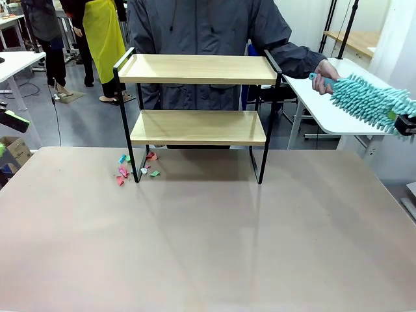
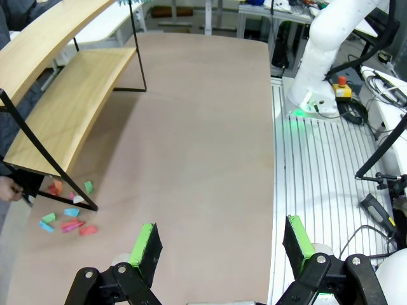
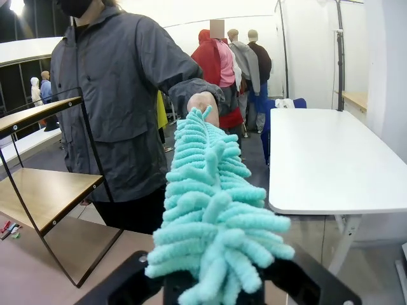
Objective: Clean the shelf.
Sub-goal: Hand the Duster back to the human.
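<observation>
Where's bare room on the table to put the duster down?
The near and right table in front of the shelf is bare, as are both shelf boards. It is crowded only by the shelf's left foot, where paper scraps lie. The duster is off to the right, at the person's hand.

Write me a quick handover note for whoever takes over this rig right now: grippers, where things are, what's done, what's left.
Left gripper: open and holding nothing, above the table's left side.
Right gripper: at the far right, at the tip of the teal duster; its jaws are hidden behind the fluff, so the grip cannot be confirmed.
The person's hand holds the duster's handle end, so a handover seems to be in progress.
The shelf stands at the table's far edge, with both boards bare.
Coloured paper scraps lie on the table by the shelf's left foot.
Left: finish the duster handover, and possibly clear the scraps.
</observation>
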You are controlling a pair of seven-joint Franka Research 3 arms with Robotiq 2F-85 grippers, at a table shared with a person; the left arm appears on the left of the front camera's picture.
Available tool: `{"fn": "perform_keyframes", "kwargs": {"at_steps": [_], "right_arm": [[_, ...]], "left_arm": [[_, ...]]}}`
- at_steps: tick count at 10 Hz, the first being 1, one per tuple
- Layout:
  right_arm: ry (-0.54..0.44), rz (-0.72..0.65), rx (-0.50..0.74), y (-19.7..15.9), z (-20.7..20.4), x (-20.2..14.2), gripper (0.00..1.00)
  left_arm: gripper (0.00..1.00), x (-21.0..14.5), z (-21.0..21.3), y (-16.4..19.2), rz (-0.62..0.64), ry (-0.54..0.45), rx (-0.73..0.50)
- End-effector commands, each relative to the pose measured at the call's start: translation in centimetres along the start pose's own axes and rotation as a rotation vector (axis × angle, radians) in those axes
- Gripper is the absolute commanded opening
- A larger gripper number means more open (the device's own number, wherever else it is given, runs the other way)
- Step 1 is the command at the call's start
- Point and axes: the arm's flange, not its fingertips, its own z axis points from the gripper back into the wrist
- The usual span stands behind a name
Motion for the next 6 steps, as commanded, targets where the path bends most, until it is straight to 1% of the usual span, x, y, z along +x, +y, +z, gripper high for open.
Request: {"fn": "perform_keyframes", "kwargs": {"at_steps": [1,2,3,4,5,6], "right_arm": [[0.002,-0.011,0.031,-0.2,0.1,0.0,0.92],[-0.003,-0.024,0.031,-0.2,0.1,0.0,1.0],[-0.013,-0.067,0.035,-0.4,-0.2,0.5,1.0],[-0.021,-0.142,0.076,-0.6,0.4,1.2,1.0],[-0.076,-0.223,0.086,-1.2,0.9,4.1,1.0],[-0.132,-0.301,0.113,-2.0,2.4,6.8,1.0]], "left_arm": [[1.0,0.1,0.0,0.1,-0.017,-0.026,-0.004],[1.0,0.1,0.0,0.1,-0.017,-0.026,-0.004],[1.0,0.1,0.0,0.1,-0.017,-0.026,-0.004],[1.0,0.1,0.0,0.1,-0.017,-0.026,-0.004],[1.0,0.1,0.0,0.1,-0.017,-0.026,-0.004],[1.0,0.1,0.0,0.1,-0.017,-0.026,-0.004]]}}
